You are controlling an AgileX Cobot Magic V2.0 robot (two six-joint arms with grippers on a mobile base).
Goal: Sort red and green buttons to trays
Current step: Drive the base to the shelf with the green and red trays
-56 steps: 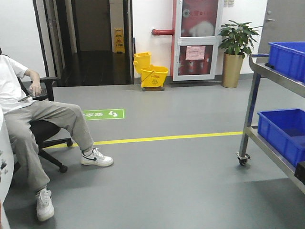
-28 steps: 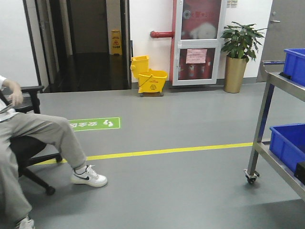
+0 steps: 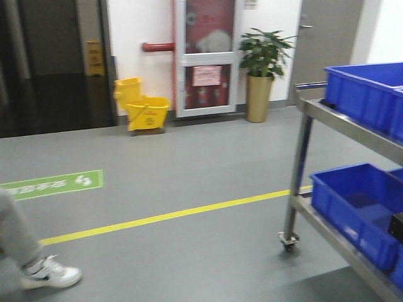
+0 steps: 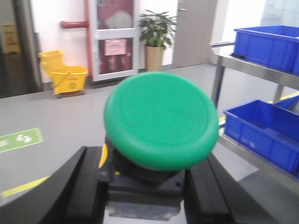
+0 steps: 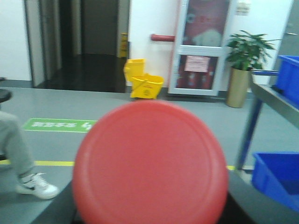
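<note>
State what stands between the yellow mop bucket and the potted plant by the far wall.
A glass-doored fire cabinet bearing a pink notice stands between the yellow mop bucket and the potted plant; the front-facing view shows it.

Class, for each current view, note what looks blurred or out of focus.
Front-facing view: whole frame smeared, blue crates and floor line soft. Left wrist view: green button close and slightly soft. Right wrist view: red button fills foreground, edges fuzzy.

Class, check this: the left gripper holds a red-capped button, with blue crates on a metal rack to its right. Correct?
No. The left wrist view shows a green-capped button, not red. The left gripper does hold it, with blue crates on the metal rack to its right.
</note>
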